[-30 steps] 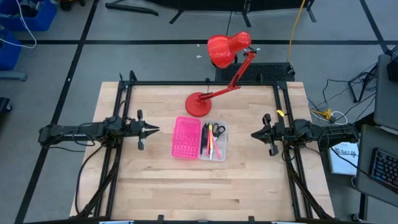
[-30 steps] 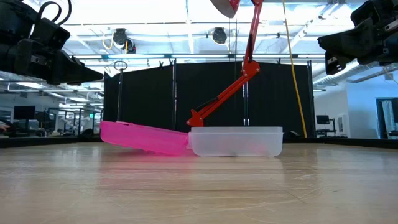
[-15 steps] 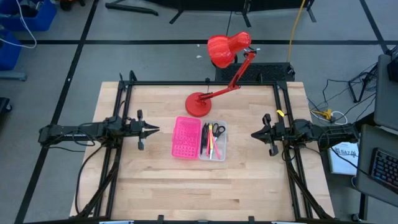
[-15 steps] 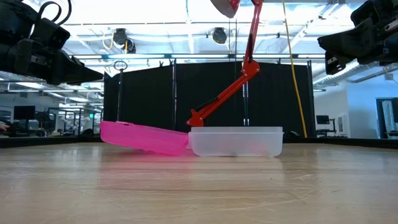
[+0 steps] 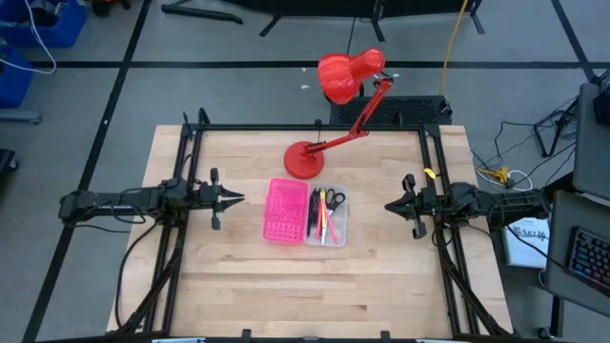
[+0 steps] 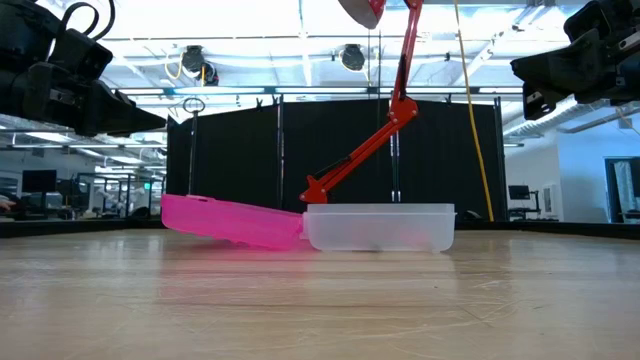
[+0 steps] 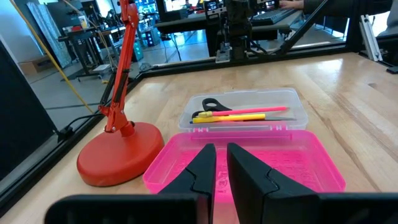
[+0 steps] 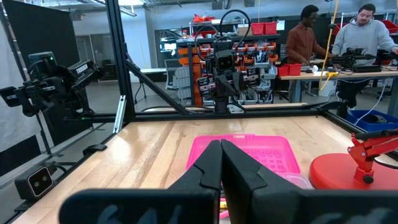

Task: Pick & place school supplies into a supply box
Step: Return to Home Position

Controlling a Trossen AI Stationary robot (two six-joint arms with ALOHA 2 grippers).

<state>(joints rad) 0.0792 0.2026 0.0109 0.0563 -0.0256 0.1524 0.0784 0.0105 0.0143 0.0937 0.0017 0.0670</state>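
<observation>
High view: we see the box [image 5: 286,211] in the middle of the table [image 5: 238,286], supplies [image 5: 324,211] in its clear half and the lamp [image 5: 305,162] toward the far edge. The left gripper [image 5: 238,198] is by the left edge and the right gripper [image 5: 389,205] by the right edge, both empty, the left slightly open and the right closed. Low view: both hang above the table. Left wrist: scissors [image 7: 214,104], pink pencil [image 7: 249,112] and yellow pen [image 7: 230,117] lie in the clear half. Right wrist: fingers [image 8: 208,165] touch.
</observation>
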